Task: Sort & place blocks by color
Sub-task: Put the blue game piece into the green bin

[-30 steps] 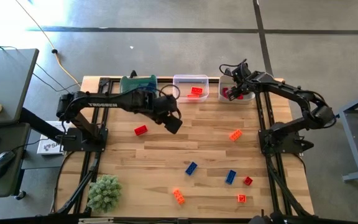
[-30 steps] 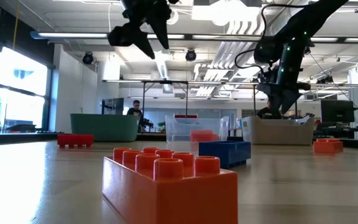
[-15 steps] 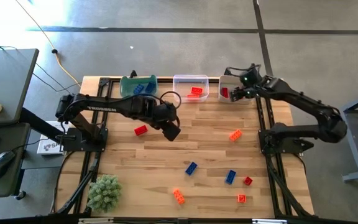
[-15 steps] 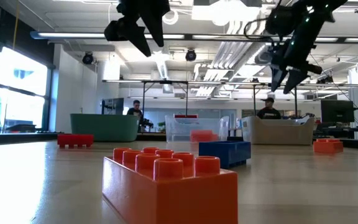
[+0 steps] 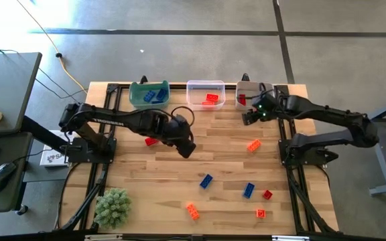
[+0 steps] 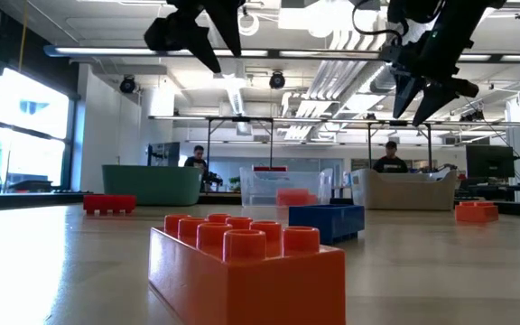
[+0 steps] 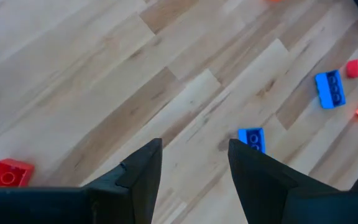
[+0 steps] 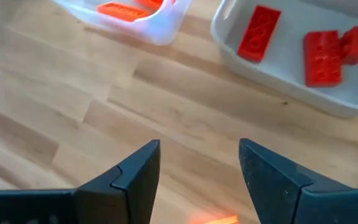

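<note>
Loose blocks lie flat on the wooden table: a red block (image 5: pixel 151 141), an orange block (image 5: pixel 253 145), two blue blocks (image 5: pixel 206 181) (image 5: pixel 248 191), a red block (image 5: pixel 267 195) and two orange blocks (image 5: pixel 192 211) (image 5: pixel 261 213). My left gripper (image 5: pixel 186 147) hangs open and empty above the table's middle, the red block (image 7: pixel 8 173) to its left and a blue block (image 7: pixel 252 138) beyond its fingers. My right gripper (image 5: pixel 250 115) hangs open and empty just in front of the white bin (image 8: pixel 272 87), above the orange block (image 8: pixel 213 219).
Three bins stand along the far edge: a green bin (image 5: pixel 137 96) with blue blocks, a clear bin (image 5: pixel 194 90) with orange blocks, and a white bin (image 5: pixel 252 88) with red blocks (image 8: pixel 260 32). A fuzzy green clump (image 5: pixel 112 206) sits at the near left corner.
My right gripper has risen out of the white bin and drawn back toward the near edge, over the bare table in front of it. My left gripper has moved a little toward the near edge, away from the green bin. No block on the table has moved.
</note>
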### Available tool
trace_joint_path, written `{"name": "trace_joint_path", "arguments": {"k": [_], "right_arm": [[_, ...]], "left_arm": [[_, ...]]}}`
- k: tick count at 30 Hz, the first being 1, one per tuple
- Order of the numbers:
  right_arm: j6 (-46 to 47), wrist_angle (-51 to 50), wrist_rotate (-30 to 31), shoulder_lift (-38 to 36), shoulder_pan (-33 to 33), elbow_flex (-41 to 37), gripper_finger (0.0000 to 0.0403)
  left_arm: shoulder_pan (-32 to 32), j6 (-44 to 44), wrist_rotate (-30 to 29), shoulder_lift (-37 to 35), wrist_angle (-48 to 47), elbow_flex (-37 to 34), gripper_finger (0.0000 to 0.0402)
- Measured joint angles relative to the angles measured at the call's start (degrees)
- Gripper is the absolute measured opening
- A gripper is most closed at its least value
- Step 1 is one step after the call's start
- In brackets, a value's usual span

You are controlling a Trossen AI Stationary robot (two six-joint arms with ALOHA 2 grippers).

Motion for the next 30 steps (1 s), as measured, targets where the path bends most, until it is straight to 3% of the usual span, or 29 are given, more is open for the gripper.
{"name": "trace_joint_path", "arguments": {"k": [14, 21, 30], "right_arm": [[11.8, -3.2, 6.4, 0.0, 15.3, 0.0, 0.0206], [14.2, -3.2, 7.4, 0.0, 17.4, 0.0, 0.0206], [13.5, -3.3, 8.5, 1.1, 17.8, 0.0, 0.0206]], "left_arm": [[-7.3, -5.3, -2.4, 4.5, 1.0, -0.1, 0.0213], [-9.9, -6.6, 0.4, 8.8, 8.2, -0.1, 0.0216], [-12.4, -8.5, -1.9, 12.6, 17.5, 0.0, 0.0216]]}}
